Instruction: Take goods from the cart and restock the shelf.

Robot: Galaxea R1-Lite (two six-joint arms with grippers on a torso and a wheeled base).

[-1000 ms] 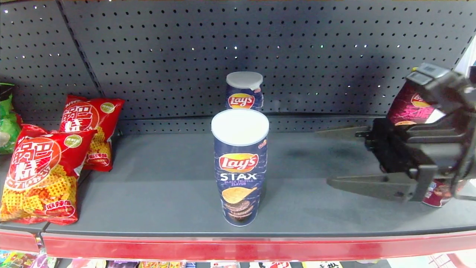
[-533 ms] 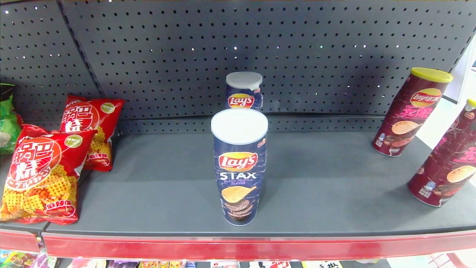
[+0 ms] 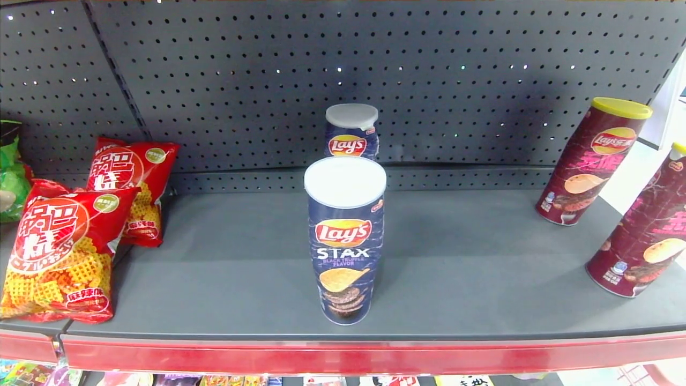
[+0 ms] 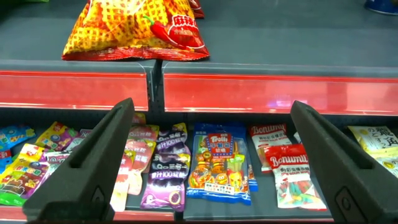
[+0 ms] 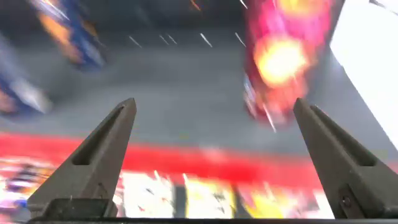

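Two dark blue chip cans stand upright on the grey shelf [image 3: 482, 268]: one near the front edge [image 3: 345, 241], one behind it against the back wall [image 3: 351, 131]. Two maroon chip cans with yellow lids stand at the right, one farther back [image 3: 592, 161] and one nearer [image 3: 643, 236]. My left gripper [image 4: 212, 104] is open and holds nothing, low in front of the shelf's red edge [image 4: 249, 93]. My right gripper [image 5: 214, 102] is open and holds nothing, facing the shelf; a blurred maroon can [image 5: 283, 62] lies ahead of it.
Two red snack bags [image 3: 59, 252] [image 3: 134, 187] and a green bag [image 3: 10, 177] lie at the shelf's left. A perforated back wall [image 3: 429, 80] closes the shelf. Candy packets [image 4: 217, 162] fill the lower shelf. Bare shelf lies between the blue and maroon cans.
My open right gripper, which stood over the shelf by the maroon cans a second ago, has pulled back out of the head view. The cans have not moved.
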